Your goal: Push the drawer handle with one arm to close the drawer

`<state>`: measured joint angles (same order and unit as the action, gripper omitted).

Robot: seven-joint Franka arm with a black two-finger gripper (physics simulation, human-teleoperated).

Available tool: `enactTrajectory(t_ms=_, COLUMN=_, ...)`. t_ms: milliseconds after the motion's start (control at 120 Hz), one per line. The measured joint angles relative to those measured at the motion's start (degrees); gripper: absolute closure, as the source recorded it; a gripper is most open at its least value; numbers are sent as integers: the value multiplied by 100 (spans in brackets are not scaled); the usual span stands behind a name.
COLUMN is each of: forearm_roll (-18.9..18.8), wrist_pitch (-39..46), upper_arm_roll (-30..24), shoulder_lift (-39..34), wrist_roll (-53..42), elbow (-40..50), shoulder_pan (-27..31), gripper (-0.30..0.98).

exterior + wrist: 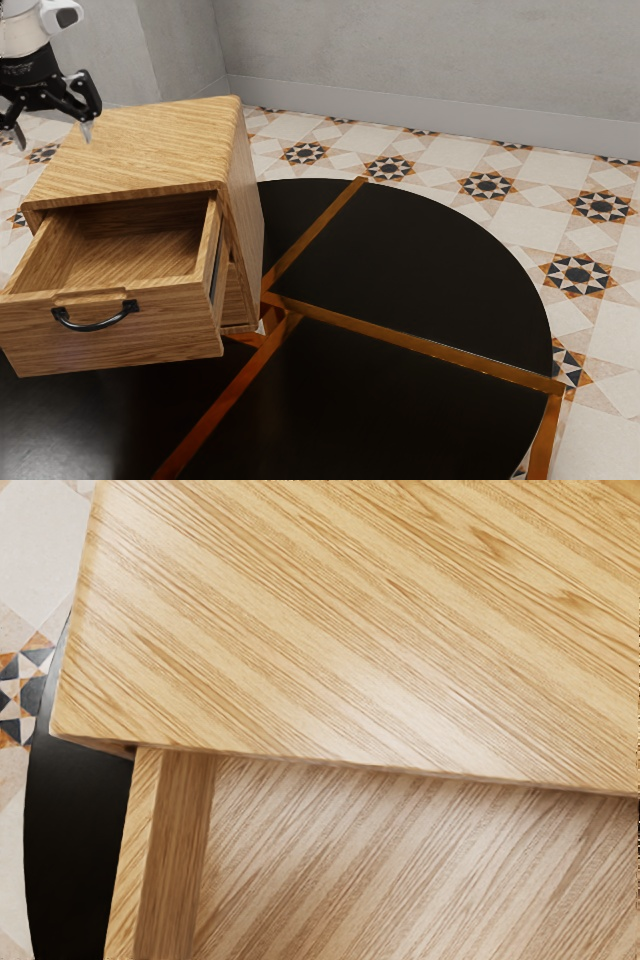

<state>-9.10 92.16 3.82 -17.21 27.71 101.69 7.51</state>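
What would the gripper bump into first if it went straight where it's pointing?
Probably the cabinet top, as the gripper points down; depth is unclear, so it could be the open drawer.

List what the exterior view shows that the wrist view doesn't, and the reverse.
Exterior view: the handle, the drawer's front, the open gripper, the wall and the table's orange strips.

Wrist view: the table's rim past the drawer wall at the exterior view's left.

Both: the cabinet top, the open drawer's bottom, the black table and patterned floor.
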Motion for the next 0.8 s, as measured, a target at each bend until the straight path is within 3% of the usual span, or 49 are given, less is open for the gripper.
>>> enactTrajectory(t_ms=292, forearm_roll=85, wrist_pitch=94, upper_arm_roll=-147, shoulder_lift=-179, wrist_roll=980, elbow=519, shoulder_pan=-64, gripper=0)
enactTrajectory(t_ms=408, forearm_roll=191, wrist_pitch=316, upper_arm_roll=-243, shoulder_lift=-863, wrist_roll=1247, elbow=1587, shoulder_pan=-142, gripper=2)
enactTrajectory(t_ms=608, forearm_roll=462, wrist_pitch=712, upper_arm_roll=-562, shoulder_lift=-1960, wrist_roll=1535, elbow=2911, shoulder_pan=-203, gripper=49)
enactTrajectory(t_ms=800, forearm_roll=718, wrist_pitch=982, upper_arm_roll=-811, shoulder_lift=-3332, wrist_roll=1713, elbow=4133, shoulder_pan=-267, gripper=69)
